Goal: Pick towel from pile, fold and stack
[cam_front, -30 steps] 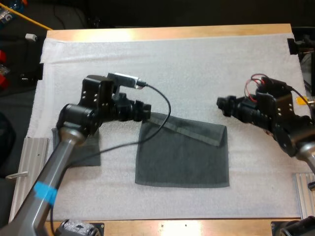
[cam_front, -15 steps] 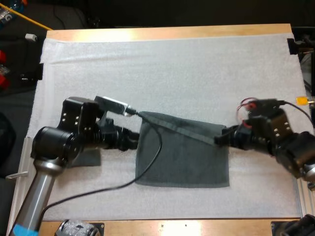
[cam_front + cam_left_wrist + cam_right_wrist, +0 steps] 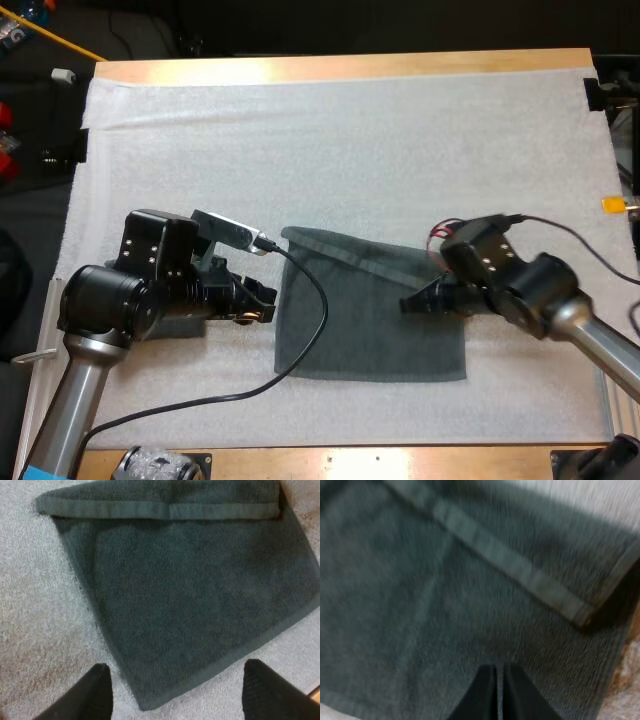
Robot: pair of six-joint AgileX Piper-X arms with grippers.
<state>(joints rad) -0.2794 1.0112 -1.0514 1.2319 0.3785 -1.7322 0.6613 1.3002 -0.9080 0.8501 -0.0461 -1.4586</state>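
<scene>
Left fingers (image 3: 95, 692): spread wide with nothing gripped; a corner of the towel (image 3: 190, 595) is seen lying between them on the mat (image 3: 30, 605).
Right fingers (image 3: 487, 690): pressed together tip to tip, with nothing seen between them, and pointed at the towel's middle.
Left gripper (image 3: 262, 302): placed just beside the towel's left edge, high over the mat.
Right gripper (image 3: 408, 304): set over the towel's right half, just on the near side of the turned-over band.
Towel: dark grey-green, laid flat on the near half of the mat, between the two arms; a hem band is folded over along its far edge and runs slantwise.
Second towel (image 3: 188, 326): dark cloth, mostly covered by the left arm, apart from the flat one.
Mat: white, spread over most of the table (image 3: 340, 67).
Table: wooden, seen as strips along the far and near edges.
</scene>
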